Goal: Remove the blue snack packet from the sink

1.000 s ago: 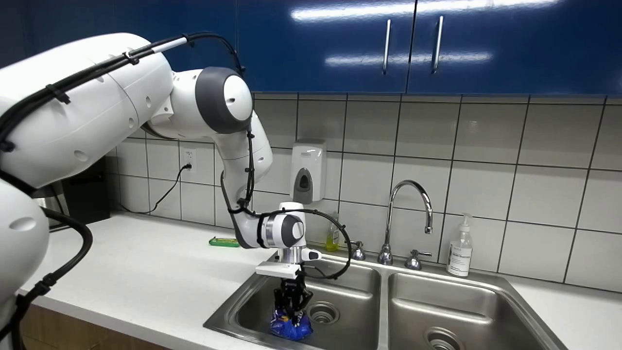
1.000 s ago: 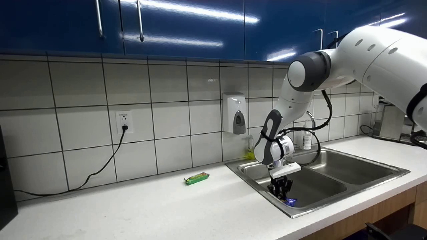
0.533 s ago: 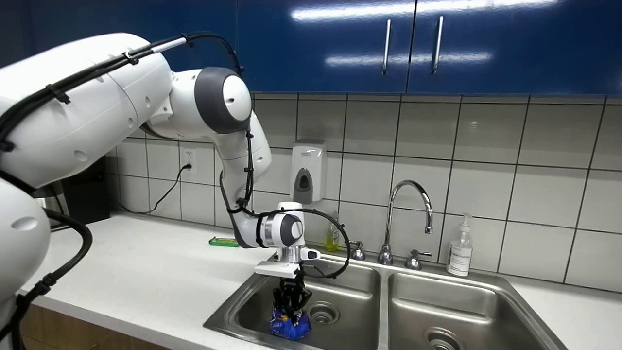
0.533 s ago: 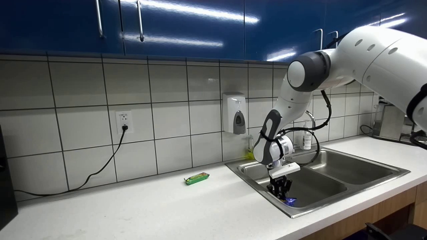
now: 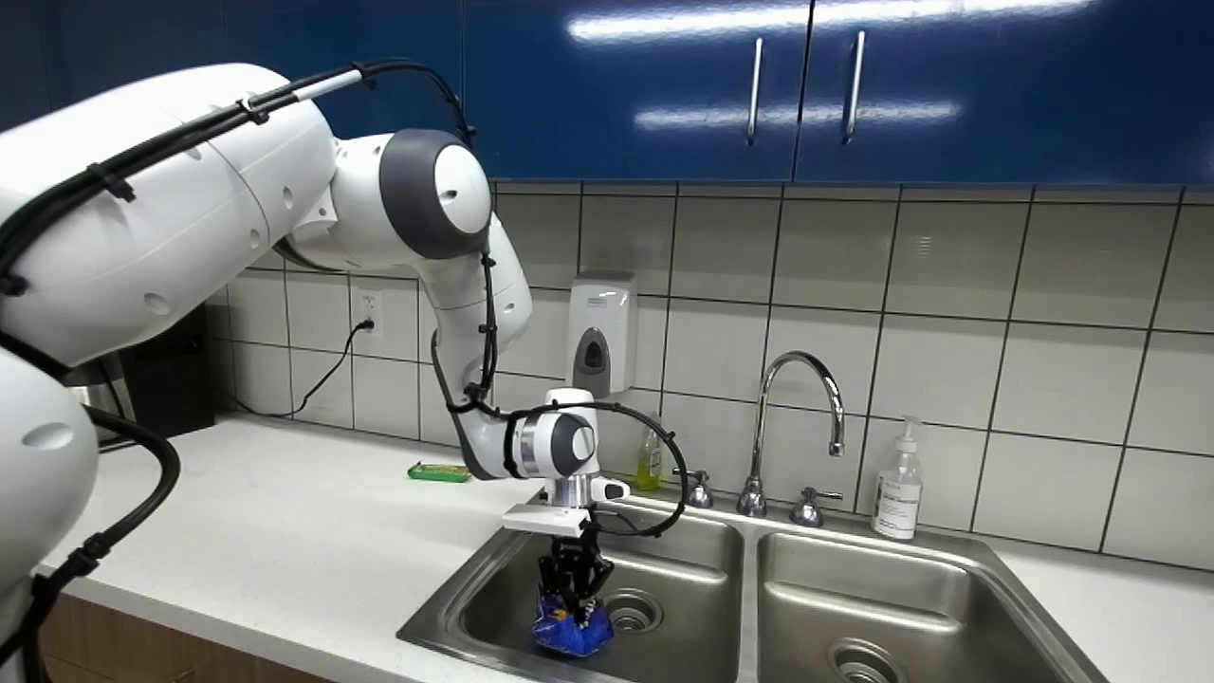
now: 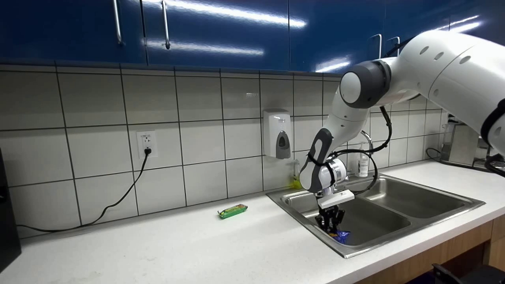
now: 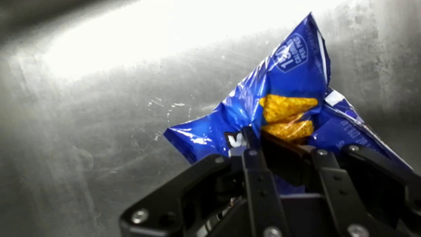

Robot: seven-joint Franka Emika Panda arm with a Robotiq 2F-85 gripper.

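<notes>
Beneath blue cabinets (image 5: pixel 588 114), down inside a steel sink (image 5: pixel 749 607). Pinching the crumpled blue snack packet (image 7: pixel 278 87) in the nearly closed gripper (image 7: pixel 260 140).

Kitchen: sink (image 5: pixel 749 607), faucet (image 5: pixel 760 432), wall cabinets (image 5: pixel 654 81).

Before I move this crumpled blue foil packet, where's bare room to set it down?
Widest: the white countertop between the part-seen black object and the stainless steel double sink, in front of the green shiny wrapper. Another: between the sink and the silver boxy appliance. Crowded: the sink's back edge, with chrome gooseneck faucet and clear pump bottle.
</notes>
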